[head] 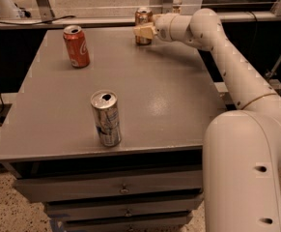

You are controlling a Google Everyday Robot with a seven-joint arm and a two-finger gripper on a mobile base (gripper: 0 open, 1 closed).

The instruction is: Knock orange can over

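The orange can (141, 18) stands upright at the far edge of the grey table (154, 95), copper-orange with a silver top. My gripper (143, 32) is at the end of the white arm reaching in from the right. It sits right in front of the can's lower half and covers part of it. Whether it touches the can I cannot tell.
A red cola can (76, 46) stands upright at the far left of the table. A taller silver-and-blue can (106, 118) stands near the front edge. Drawers (123, 188) lie below the tabletop. My white arm and body (246, 168) fill the right side.
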